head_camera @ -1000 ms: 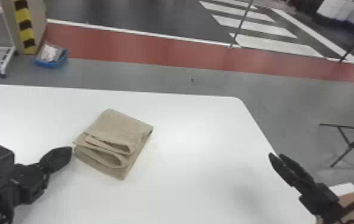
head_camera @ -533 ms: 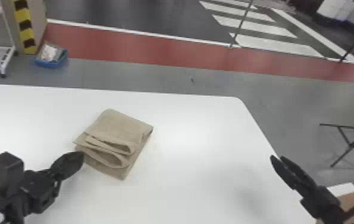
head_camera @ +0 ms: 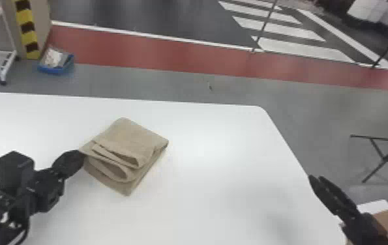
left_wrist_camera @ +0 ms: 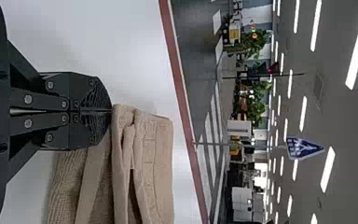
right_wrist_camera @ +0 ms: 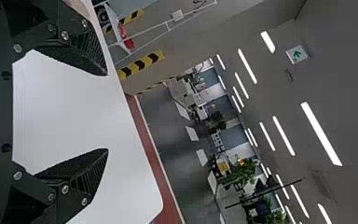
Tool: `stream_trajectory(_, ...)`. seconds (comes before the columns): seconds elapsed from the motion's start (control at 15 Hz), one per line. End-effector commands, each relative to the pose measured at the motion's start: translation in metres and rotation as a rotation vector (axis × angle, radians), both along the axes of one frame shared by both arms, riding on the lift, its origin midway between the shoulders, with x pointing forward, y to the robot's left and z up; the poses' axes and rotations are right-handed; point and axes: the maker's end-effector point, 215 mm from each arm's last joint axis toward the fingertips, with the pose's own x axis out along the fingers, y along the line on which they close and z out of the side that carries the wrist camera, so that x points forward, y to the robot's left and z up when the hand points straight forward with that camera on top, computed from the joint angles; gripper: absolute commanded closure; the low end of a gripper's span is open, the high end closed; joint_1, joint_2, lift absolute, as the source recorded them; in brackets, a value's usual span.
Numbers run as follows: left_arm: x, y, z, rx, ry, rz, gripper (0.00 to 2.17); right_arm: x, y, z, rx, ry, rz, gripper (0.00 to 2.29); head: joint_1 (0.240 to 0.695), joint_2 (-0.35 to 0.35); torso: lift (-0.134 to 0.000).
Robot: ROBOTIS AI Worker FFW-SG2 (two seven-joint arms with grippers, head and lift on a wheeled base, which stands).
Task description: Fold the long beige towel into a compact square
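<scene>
While the folded towel lies on the white table, the left gripper is closed at the towel's edge and the right gripper stands open.

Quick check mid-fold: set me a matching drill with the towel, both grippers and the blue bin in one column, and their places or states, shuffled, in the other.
1. towel
2. left gripper
3. right gripper
4. blue bin

A. jaws apart, by the right edge of the table
B. on the floor beyond the table
C. folded in layers on the table
D. jaws closed, at the towel's left corner

Pairs: 1-C; 2-D; 3-A; 4-B
</scene>
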Motion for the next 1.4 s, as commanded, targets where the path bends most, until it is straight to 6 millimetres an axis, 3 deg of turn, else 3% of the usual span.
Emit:
stream_trajectory(0.0, 0.01, 0.006, 0.0, 0.015, -0.008, 0.014, 2.13, -0.003, -0.004, 0.001, 0.0, -0.001, -0.008, 0.36, 0.695, -0.35, -0.124)
stream_trajectory(0.13, 0.02, 0.007, 0.001, 0.017, -0.027, 0.012, 2.13, -0.003, -0.004, 0.002, -0.001, -0.002, -0.007, 0.36, 0.695, -0.35, -0.124)
stream_trajectory(0.33, 0.015, -0.003, 0.001, -0.002, -0.025, -0.019, 2.13, -0.003, -0.005, 0.002, 0.002, -0.002, -0.01, 0.36, 0.695, -0.35, -0.124)
stream_trajectory(0.87, -0.04, -0.048, 0.015, -0.052, 0.004, -0.111, 2.13, 0.002, -0.006, 0.001, 0.015, 0.004, -0.01, 0.36, 0.695, -0.35, -0.124)
stream_trajectory(1.07, -0.064, -0.073, 0.012, -0.061, 0.042, -0.155, 2.13, 0.002, -0.006, 0.001, 0.017, 0.005, -0.009, 0.36, 0.695, -0.35, -0.124)
stream_trajectory(1.33, -0.084, -0.089, 0.0, -0.059, 0.095, -0.174, 2.13, 0.003, -0.007, 0.001, 0.019, -0.001, -0.012, 0.36, 0.695, -0.35, -0.124)
